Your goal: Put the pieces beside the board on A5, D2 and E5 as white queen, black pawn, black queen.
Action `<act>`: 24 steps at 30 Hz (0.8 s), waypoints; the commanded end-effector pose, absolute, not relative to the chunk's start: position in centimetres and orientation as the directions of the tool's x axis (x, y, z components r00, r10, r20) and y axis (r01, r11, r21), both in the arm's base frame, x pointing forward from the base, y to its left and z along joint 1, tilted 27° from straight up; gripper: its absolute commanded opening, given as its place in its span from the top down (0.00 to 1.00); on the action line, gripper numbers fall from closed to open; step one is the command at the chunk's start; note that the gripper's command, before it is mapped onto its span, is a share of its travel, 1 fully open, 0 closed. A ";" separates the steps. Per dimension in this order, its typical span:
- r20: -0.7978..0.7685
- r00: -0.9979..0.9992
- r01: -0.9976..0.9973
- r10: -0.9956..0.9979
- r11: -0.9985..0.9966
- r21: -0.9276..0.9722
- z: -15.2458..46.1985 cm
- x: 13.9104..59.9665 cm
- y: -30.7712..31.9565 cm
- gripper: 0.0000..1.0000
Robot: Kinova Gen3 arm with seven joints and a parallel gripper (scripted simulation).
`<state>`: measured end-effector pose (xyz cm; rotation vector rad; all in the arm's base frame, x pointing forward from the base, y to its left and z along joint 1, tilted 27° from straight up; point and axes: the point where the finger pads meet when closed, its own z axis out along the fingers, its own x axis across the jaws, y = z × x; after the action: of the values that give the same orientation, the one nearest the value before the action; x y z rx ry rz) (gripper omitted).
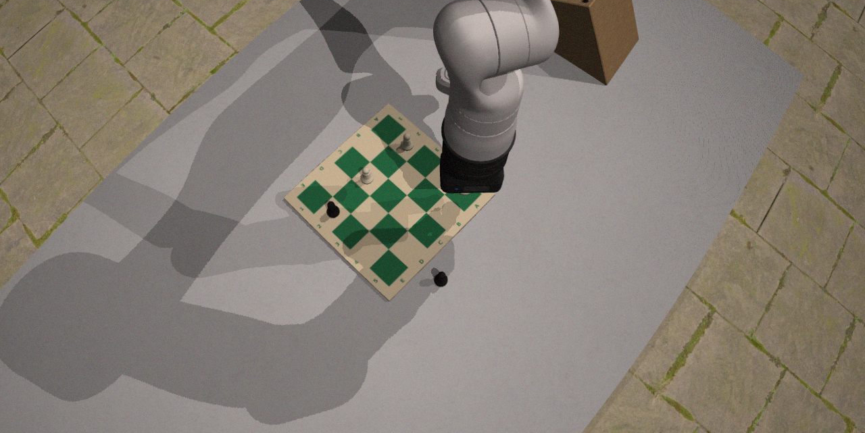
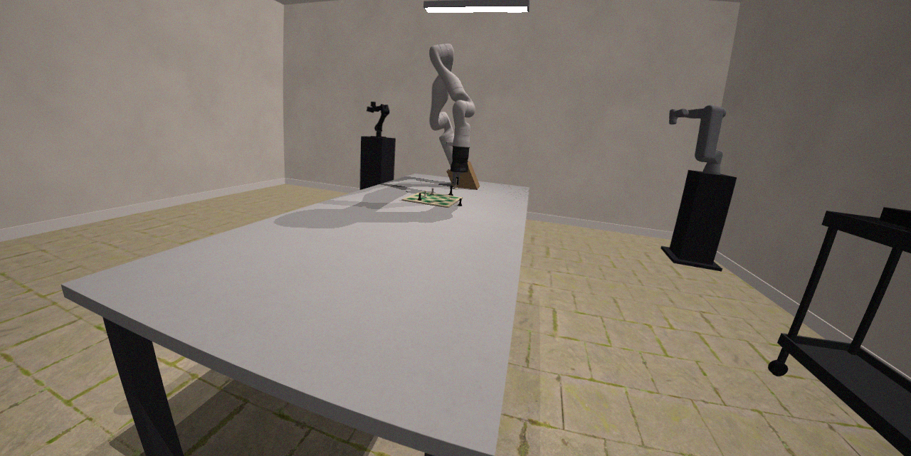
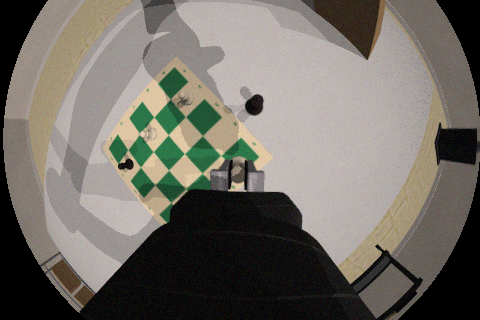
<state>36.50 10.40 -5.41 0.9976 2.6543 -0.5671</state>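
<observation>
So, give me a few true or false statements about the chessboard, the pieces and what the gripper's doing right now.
1. The gripper is shut on a pale piece, the white queen. True.
2. Two white pieces stand on the board. True.
3. The black pawn already stands on D2. False: it stands on the table, just off the board's lettered edge.
4. Three black pieces stand on the board. False: only one black piece does.
5. The gripper hangs over the board's corner near the letter A. True.
</observation>
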 end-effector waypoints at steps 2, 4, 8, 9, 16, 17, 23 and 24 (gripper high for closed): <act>-0.359 -0.737 0.671 0.573 0.683 -0.288 -7.2 36.2 9.1 1.00; -0.359 -0.737 0.671 0.573 0.683 -0.288 -7.8 36.3 8.8 1.00; -0.359 -0.737 0.671 0.573 0.683 -0.288 -8.5 36.3 8.5 1.00; -0.359 -0.737 0.671 0.573 0.683 -0.288 -8.6 36.3 8.4 1.00; -0.359 -0.737 0.671 0.573 0.683 -0.288 -8.7 36.3 8.4 1.00; -0.359 -0.737 0.671 0.573 0.683 -0.288 -8.7 36.3 8.4 1.00; -0.359 -0.737 0.671 0.573 0.683 -0.288 -8.7 36.3 8.4 1.00; -0.359 -0.737 0.671 0.573 0.683 -0.288 -8.7 36.3 8.4 1.00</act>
<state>36.30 8.31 -8.76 0.9999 2.6561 -0.5974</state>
